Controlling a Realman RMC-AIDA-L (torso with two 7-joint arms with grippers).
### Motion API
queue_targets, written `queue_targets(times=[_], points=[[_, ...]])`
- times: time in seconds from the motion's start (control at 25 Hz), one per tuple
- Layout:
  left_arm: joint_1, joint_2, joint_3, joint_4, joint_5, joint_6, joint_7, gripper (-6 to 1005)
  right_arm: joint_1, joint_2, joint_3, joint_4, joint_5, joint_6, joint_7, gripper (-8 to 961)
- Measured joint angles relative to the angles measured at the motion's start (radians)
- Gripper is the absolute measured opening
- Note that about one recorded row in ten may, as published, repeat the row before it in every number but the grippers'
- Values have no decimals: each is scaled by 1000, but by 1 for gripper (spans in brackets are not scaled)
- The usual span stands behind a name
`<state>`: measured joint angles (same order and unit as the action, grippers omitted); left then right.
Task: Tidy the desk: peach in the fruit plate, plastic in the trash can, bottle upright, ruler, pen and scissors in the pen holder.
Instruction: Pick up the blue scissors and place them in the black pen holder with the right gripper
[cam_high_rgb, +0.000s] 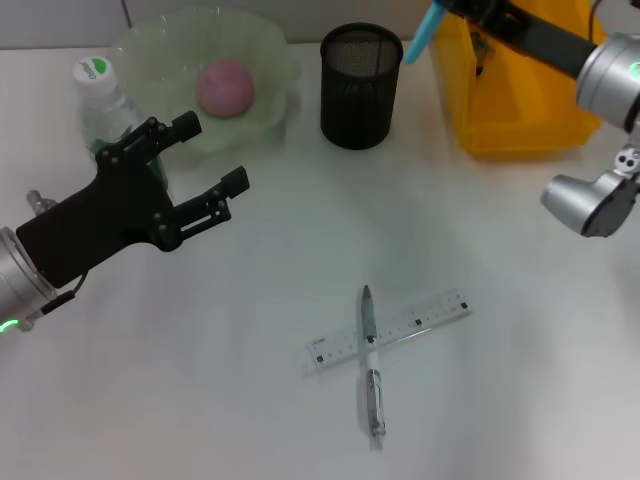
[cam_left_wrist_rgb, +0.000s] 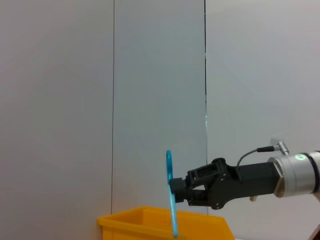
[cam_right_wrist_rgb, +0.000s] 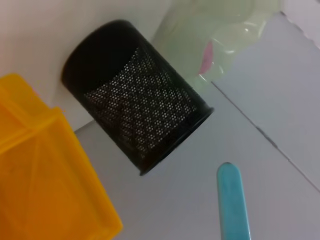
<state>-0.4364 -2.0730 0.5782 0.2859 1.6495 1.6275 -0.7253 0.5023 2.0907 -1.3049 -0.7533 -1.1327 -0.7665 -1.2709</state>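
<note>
Two arms are seen over the white desk (cam_high_rgb: 200, 400) in the head view. At the far left, the bottle (cam_high_rgb: 103, 100) is stood upright, and its lower part is hidden behind the left gripper (cam_high_rgb: 212, 160). That black gripper is held above the desk with its fingers spread wide, and nothing is held between them. Just beside the bottle, the fruit plate (cam_high_rgb: 265, 50) is placed at the back, and the pink peach (cam_high_rgb: 225, 86) is seen lying inside it. In the right wrist view, only a small pink bit of the peach (cam_right_wrist_rgb: 205, 59) is seen through the pale green wall of the plate (cam_right_wrist_rgb: 220, 20).

Next, the black pen holder (cam_high_rgb: 359, 87) is stood near the plate, apart from it. Nearer the front, the clear ruler (cam_high_rgb: 430, 315) is laid flat on the desk, and the pen (cam_high_rgb: 371, 365) is laid across it, so a cross is made. The ruler's marks are too small to be read.

At the right, the yellow trash can (cam_high_rgb: 520, 100) is stood at the back, partly covered by the right arm and cut off by the top edge. The right gripper (cam_left_wrist_rgb: 176, 189) is closed on the scissors (cam_left_wrist_rgb: 170, 192), which are held up high between the pen holder and the trash can. Only a thin blue strip of the scissors (cam_high_rgb: 420, 34) is seen, so the loops and blades cannot be made out.
</note>
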Motion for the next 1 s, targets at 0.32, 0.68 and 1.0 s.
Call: queue_targets(times=[0.32,0.68,1.0], points=[[1,0,0,-35,-22,-3,38,831,82,-5,7,77,2,29,-47,220],[5,1,4,-38,-22,-10,40,831,141,-6,-35,107,-6,122,-123,224],[4,1,8,-39,-19,-19,41,831,169,-3,-87,116,-7,203,-163,227]])
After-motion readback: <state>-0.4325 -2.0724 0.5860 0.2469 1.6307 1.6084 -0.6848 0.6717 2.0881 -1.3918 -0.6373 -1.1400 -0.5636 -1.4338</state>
